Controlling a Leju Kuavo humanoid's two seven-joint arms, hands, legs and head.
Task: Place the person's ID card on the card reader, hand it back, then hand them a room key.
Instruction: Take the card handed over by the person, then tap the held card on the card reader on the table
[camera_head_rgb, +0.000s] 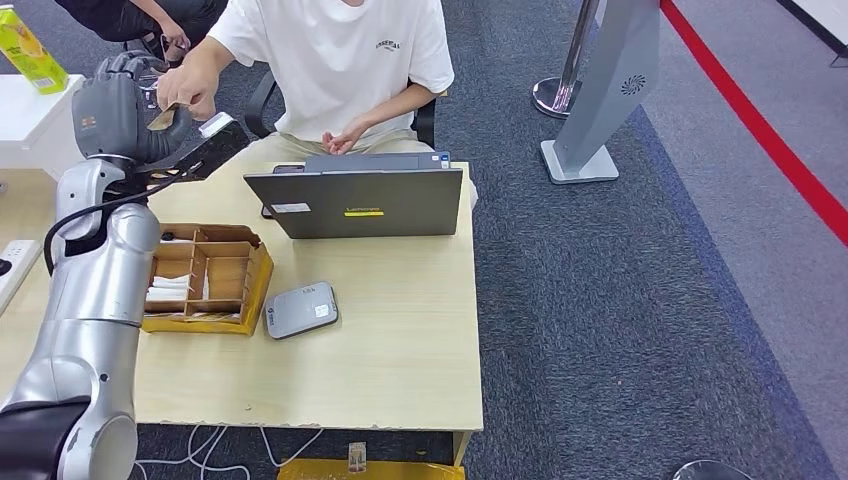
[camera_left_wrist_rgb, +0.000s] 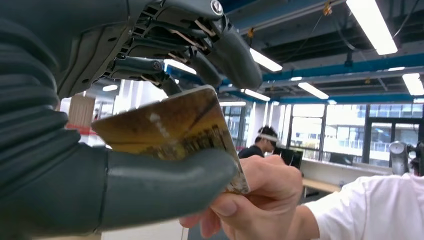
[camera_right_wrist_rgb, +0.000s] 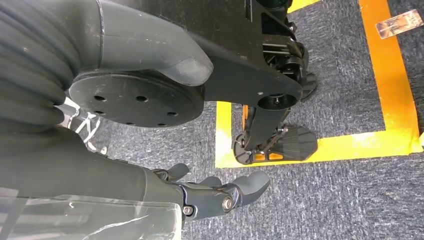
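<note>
My left hand (camera_head_rgb: 125, 112) is raised past the table's far left corner and is closing on a gold-brown card (camera_head_rgb: 162, 120) between thumb and fingers. In the left wrist view the card (camera_left_wrist_rgb: 165, 125) lies on my thumb (camera_left_wrist_rgb: 150, 187), and the person's hand (camera_left_wrist_rgb: 260, 200) grips its outer end. The seated person in a white shirt reaches that hand (camera_head_rgb: 186, 88) over to mine. The grey card reader (camera_head_rgb: 300, 309) lies flat on the table with nothing on it. Beside it, a brown divided box (camera_head_rgb: 232, 262) holds white cards (camera_head_rgb: 168, 288). My right hand (camera_right_wrist_rgb: 220, 196) hangs over the carpet, fingers apart, holding nothing.
A grey laptop (camera_head_rgb: 360, 200) stands open toward the person at the table's far edge. A green carton (camera_head_rgb: 30, 50) sits on a white surface at far left. A power strip (camera_head_rgb: 15, 262) lies at the left edge. A stanchion (camera_head_rgb: 560, 90) and a grey stand (camera_head_rgb: 600, 100) rise at the back right.
</note>
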